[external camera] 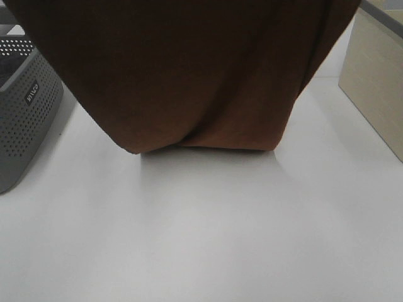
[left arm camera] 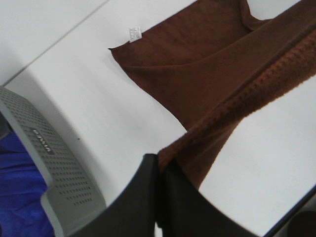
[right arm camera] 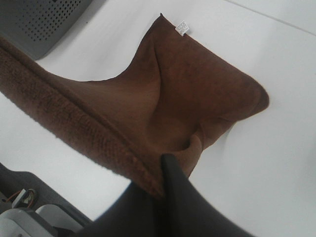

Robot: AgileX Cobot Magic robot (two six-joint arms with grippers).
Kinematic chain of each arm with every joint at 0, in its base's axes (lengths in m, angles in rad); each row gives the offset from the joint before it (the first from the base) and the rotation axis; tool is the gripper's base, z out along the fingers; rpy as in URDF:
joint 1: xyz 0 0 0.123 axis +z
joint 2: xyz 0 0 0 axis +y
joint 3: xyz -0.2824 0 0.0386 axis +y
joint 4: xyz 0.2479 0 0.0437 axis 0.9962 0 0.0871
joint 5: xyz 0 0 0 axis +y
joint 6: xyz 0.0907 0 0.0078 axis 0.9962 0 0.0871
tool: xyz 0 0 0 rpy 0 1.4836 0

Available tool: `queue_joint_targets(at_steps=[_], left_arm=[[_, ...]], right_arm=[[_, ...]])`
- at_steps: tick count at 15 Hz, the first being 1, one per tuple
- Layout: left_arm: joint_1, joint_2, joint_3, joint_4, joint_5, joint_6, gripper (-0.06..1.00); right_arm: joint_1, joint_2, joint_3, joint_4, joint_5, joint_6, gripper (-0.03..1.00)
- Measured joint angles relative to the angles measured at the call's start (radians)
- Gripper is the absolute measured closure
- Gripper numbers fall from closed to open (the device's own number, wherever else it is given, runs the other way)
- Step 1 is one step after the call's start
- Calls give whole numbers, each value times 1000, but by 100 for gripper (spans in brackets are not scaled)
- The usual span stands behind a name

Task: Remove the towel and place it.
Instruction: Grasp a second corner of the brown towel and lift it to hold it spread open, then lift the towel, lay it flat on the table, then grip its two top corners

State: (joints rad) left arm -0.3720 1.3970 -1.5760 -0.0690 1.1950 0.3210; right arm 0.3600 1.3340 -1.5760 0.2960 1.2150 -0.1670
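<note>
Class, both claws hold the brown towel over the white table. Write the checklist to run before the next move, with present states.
1. Left claw shut on dark reddish-brown terry cloth towel: ok.
2. Right claw shut on towel: ok.
3. Towel out of grey perforated plastic basket: ok.
4. Small white tag corner resting on white table: ok.
5. Towel lying flat, fold-free: not ok.

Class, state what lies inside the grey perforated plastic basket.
A blue cloth shows inside the grey perforated plastic basket, seen from the left wrist view. The basket's wall and the picture's edge hide the rest of the inside.
</note>
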Motion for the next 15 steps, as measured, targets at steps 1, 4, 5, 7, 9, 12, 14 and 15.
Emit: queue_joint_targets(at_steps=[1,4,5,7,9,12,14,15], left_arm=[[-1,-29,48,-29,-5,20,94],[-1,-104,225,-152,-16,49,94],[-1,-115,264,-184,-17,57,94],[-1,-139,340,-222,-19,71,94],[-1,-151,418,-244,-22,73,94],[-1,-144,541,-277,-25,76,94],[-6,-118,585,-305,-26,76,94],[-27,-101,602,-304,-27,80,94]], right_arm=[[0,-41,47,0,-1,0,96],[0,-162,195,0,-4,-1,96],[0,-189,237,-1,-4,-1,96],[0,-233,309,2,-4,-1,96],[0,-256,384,12,-8,-1,96],[0,-256,498,32,-13,14,96],[0,-256,549,32,-14,20,96],[0,-257,570,31,-14,23,96]])
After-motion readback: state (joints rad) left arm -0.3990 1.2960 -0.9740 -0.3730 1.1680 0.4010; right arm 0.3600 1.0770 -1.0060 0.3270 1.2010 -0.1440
